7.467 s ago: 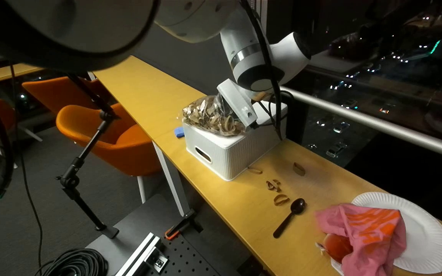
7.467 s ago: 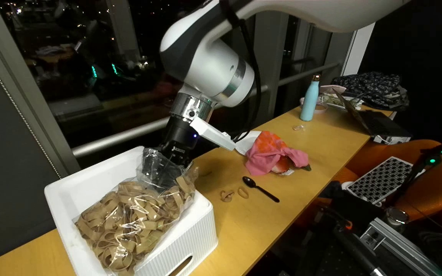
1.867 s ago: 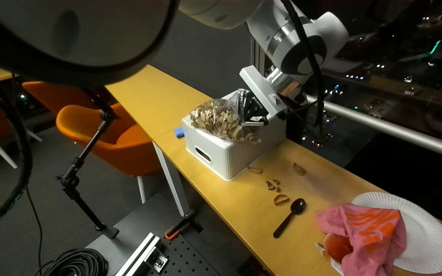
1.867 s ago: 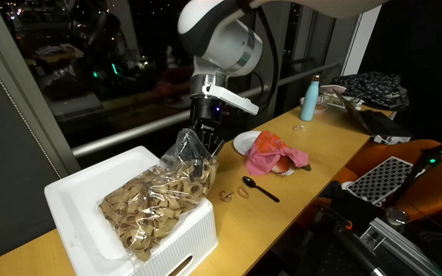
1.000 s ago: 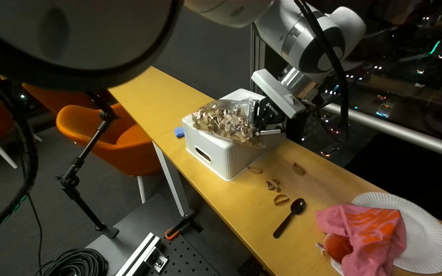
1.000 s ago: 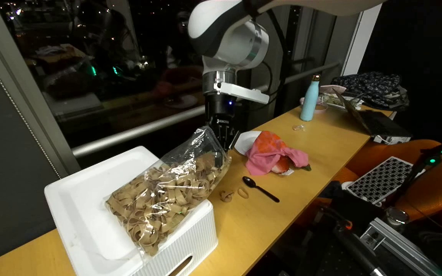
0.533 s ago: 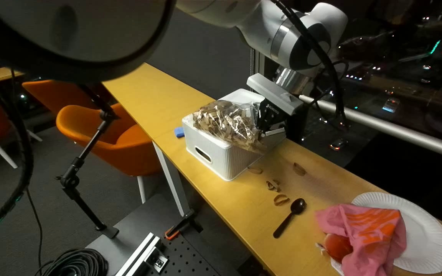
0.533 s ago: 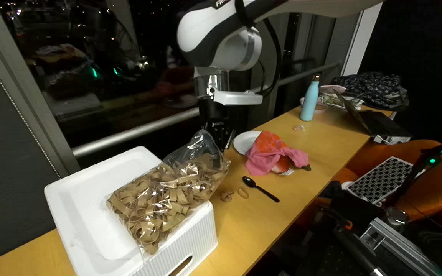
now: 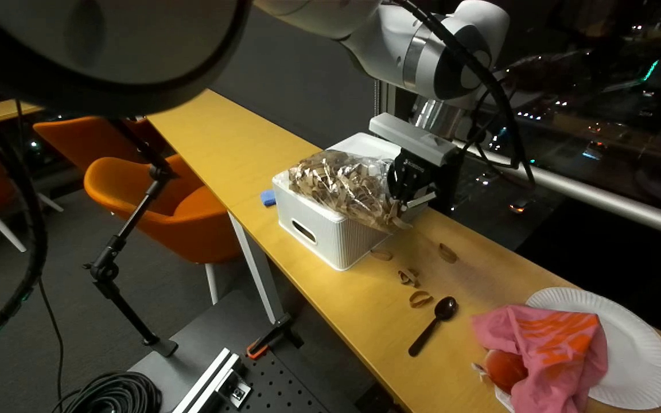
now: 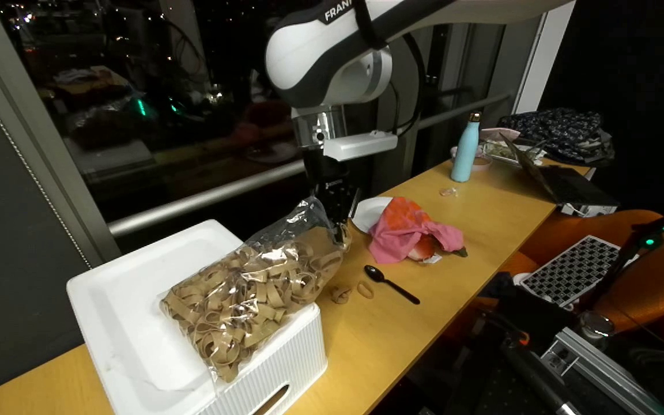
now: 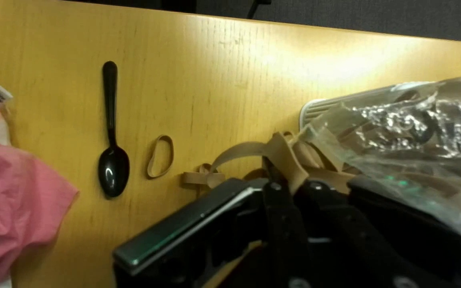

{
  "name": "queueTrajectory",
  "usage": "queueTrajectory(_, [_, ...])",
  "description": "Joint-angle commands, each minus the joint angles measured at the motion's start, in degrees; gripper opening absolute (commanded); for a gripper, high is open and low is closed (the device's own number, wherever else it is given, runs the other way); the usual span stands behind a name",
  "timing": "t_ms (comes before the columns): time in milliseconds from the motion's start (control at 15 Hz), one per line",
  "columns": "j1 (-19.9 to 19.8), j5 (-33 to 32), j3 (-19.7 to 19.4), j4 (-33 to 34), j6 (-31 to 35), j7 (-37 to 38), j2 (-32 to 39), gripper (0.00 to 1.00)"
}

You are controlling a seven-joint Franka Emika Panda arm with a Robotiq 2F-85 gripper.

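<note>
A clear plastic bag full of tan rubber bands lies on the white ribbed box, its mouth end overhanging the box's edge. My gripper is at that mouth, tilted down. Its black fingers are shut, and a tan band rises from between their tips. Other bands crowd the mouth just behind it; clear film drapes beside one finger. In an exterior view the gripper hangs over the box's edge, the fingertips partly hidden by bag and bands. Loose bands lie on the table below.
A black spoon lies beyond the loose bands. Past it a pink and orange cloth covers part of a red object and a white paper plate. A blue bottle and a laptop stand further along. A metal rail runs along the window.
Compared with several seconds ago, the gripper has come out from deeper in the bag, drawing its mouth over the box's edge. In the last second the wrist has turned, with only small shifts.
</note>
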Motion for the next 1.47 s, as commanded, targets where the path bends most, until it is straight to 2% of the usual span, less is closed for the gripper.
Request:
queueTrajectory(0, [0.3, -2.2, -1.1, -0.6, -0.9, 1.4, -0.2, 0.01])
queueTrajectory(733, [-0.6, -3.1, -2.9, -2.2, -0.3, 2.3, 1.3, 0.01])
queueTrajectory(800, [-0.6, -3.5, -3.1, -2.2, -0.1, 2.5, 1.4, 0.06])
queueTrajectory(867, [-0.5, -3.8, -3.3, -2.1, 0.1, 2.8, 1.6, 0.31])
queueTrajectory(1000, [-0.5, -4.2, -3.3, -2.2, 0.4, 3.0, 1.9, 0.35])
queueTrajectory(1400, [-0.8, -4.2, -3.5, -2.2, 1.2, 3.4, 2.1, 0.79])
